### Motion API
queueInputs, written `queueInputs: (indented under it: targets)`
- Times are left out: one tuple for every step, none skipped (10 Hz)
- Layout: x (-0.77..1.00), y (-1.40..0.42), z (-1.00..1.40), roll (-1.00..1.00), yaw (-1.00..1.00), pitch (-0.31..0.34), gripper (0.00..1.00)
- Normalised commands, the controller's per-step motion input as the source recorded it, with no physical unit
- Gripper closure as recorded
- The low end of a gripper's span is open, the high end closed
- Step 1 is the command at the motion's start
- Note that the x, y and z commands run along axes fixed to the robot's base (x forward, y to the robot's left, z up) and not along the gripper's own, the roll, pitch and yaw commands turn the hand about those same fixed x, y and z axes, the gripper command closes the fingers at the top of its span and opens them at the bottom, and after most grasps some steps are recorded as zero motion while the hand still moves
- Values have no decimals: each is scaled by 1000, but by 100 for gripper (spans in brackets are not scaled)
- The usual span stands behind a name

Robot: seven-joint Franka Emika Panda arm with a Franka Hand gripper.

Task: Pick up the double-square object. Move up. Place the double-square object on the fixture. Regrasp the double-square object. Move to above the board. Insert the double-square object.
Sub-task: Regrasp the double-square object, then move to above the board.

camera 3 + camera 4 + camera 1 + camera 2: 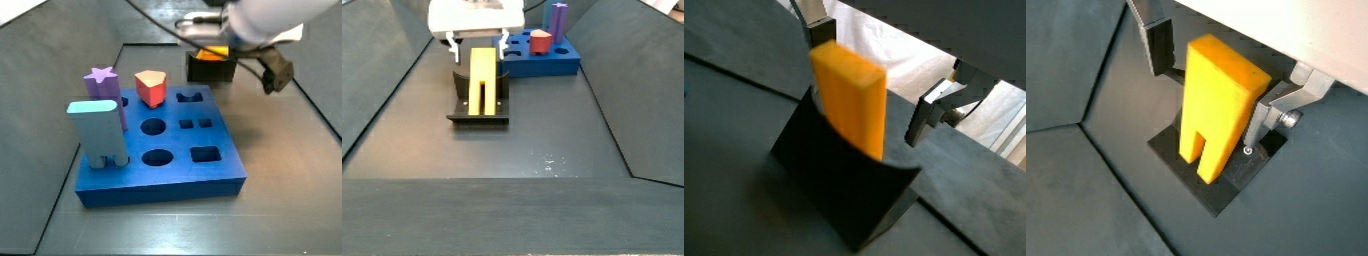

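Leaning on the fixture, the double-square object rests tilted against the dark bracket, its two square prongs pointing down toward the base plate. It looks like a rigid, smooth-faced block, probably light, nothing that would bend or crush, though those slick flat sides could slide in a loose pinch. The sensible place to take it, I'd say, is across the two narrow sides near the upper half, well clear of the notched end that has to go into the board.

And the end effector is right there: in a wrist view one silver finger sits just beside the block's flank and the other plate stands off the opposite side with a visible gap, so the jaws are spread, straddling the piece, not pinching it. Judging by that, the regrasp is about to be set up.

In a side view the arm's white wrist hangs straight over the fixture at twelve o'clock on the worktop, with the blue board off at about one o'clock, holding its other pegs.
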Motion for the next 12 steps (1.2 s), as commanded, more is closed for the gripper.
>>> queueInputs:
  targets:
    - [0, 0, 0, 0, 0, 0, 100]
    - [-171, 23, 1000, -181, 409, -10, 100]
    - [-169, 19, 1000, -191, 400, -26, 100]
    - [-160, 21, 1000, -162, 347, -99, 100]
    - [-156, 18, 1000, -109, 271, -174, 100]
    - [-156, 15, 1000, -60, 179, -241, 100]
    - [-158, 16, 1000, -37, 120, -258, 100]
    - [-158, 14, 1000, -25, 58, -257, 100]
    - [-157, 15, 1000, -27, -17, -233, 100]
    - [-159, 15, 1000, -33, -61, -208, 100]
    - [-147, 15, 901, -45, -100, -176, 100]
    - [-105, 17, 657, -73, -143, -124, 100]
